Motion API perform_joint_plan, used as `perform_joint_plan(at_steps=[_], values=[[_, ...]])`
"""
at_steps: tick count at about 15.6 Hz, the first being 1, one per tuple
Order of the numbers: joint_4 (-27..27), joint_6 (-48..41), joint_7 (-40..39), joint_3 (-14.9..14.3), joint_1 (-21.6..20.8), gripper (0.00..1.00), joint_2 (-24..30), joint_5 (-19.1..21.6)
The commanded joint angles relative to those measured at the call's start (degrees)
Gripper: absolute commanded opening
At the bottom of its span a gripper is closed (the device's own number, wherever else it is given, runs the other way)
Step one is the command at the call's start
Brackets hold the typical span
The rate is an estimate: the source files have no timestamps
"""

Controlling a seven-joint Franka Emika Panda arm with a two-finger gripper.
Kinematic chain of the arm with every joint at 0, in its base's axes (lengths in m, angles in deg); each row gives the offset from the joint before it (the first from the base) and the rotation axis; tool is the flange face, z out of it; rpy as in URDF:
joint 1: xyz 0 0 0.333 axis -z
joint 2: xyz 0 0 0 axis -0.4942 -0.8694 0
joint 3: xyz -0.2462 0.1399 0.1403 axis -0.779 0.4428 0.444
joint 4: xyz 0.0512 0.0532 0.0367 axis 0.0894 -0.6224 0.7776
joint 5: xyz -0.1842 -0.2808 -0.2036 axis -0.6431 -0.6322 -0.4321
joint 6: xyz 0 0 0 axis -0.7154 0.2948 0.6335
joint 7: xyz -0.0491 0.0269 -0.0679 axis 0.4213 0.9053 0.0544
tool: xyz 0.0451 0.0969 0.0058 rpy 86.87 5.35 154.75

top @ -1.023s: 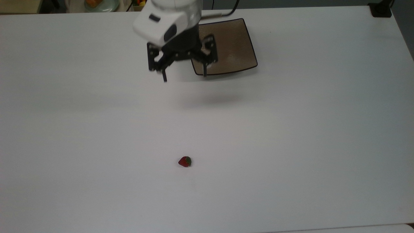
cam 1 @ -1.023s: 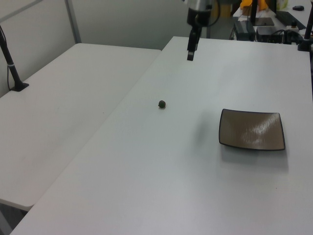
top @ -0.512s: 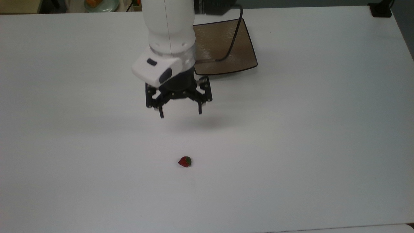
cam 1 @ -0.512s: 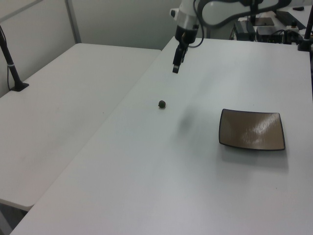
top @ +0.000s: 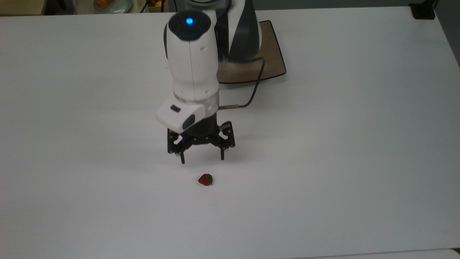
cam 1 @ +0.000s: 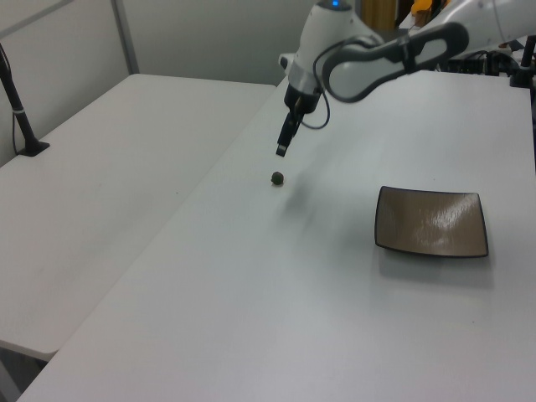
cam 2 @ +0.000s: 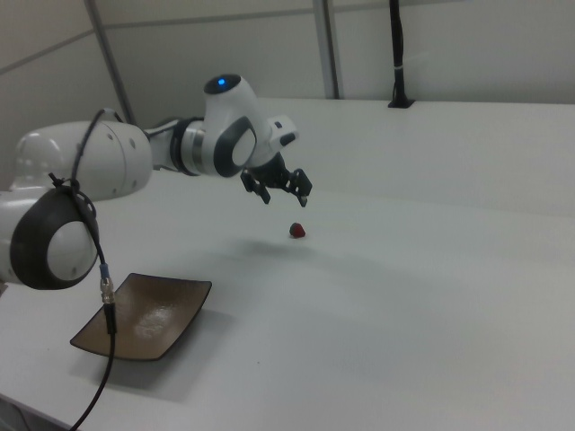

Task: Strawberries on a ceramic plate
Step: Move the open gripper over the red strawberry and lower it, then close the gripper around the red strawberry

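Hovering over the white bench (top: 341, 151), the gripper (top: 201, 158) pointed down with its two fingers spread wide and nothing between them, touching neither berry nor bench. In the top view it sat just above the strawberry (top: 205, 179) on the picture, with a clear gap between the fingertips (top: 183, 160) and the fruit.

The top view gave the berry's colour best: small, red, with a green cap turned toward the top view's right. The left view showed the same strawberry (cam 1: 277, 177) as a dark speck, colour lost, with the gripper (cam 1: 282, 149) edge-on so its opening could not be read there. The right view showed the gripper (cam 2: 283, 196) raised off the bench, up and to the right view's left of the strawberry (cam 2: 297, 231), fingers apart.

The ceramic plate (top: 275, 59) was half hidden by the arm in the top view. The left view showed the ceramic plate (cam 1: 431, 222) whole: square, brown-beige, dark rim, corners lifted, bare, well apart from the berry. The right view had it (cam 2: 144, 314) near the bench edge, a cable (cam 2: 106, 314) hanging in front.
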Motion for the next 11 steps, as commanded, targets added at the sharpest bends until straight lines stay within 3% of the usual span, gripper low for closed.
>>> perform_joint_plan(at_steps=[1, 11], values=[[-0.6, 4.0, 1.5, -0.1, -0.3, 1.0, -2.1, -0.9], [-0.7, 14.0, 3.1, -0.2, -0.8, 0.97, -7.8, -1.1]])
